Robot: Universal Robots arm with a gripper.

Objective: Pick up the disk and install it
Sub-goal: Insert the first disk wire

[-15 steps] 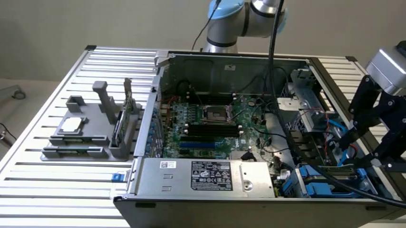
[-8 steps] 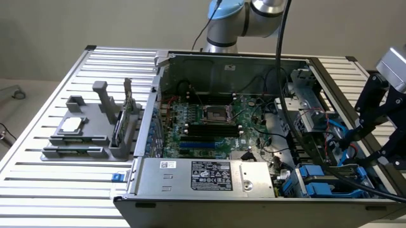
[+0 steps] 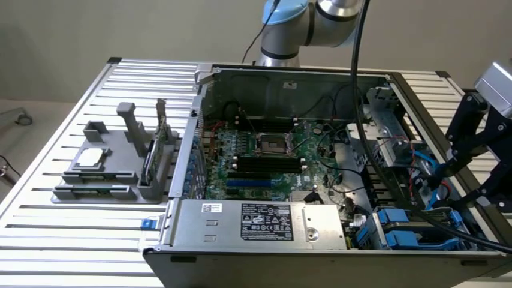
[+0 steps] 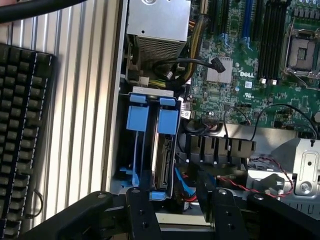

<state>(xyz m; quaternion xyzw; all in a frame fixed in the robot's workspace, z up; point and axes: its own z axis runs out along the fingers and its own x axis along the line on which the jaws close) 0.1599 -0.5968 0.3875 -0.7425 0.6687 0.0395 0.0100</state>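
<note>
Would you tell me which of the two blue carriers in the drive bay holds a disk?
The carrier nearer the motherboard: a silver-grey disk fills its frame, while the other carrier, by the case wall, is empty.

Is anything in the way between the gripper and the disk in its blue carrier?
Nothing visible does. The open gripper hovers close over one end of the disk, with clear space between them. A blue cable lies beside the disk, not across it.
</note>
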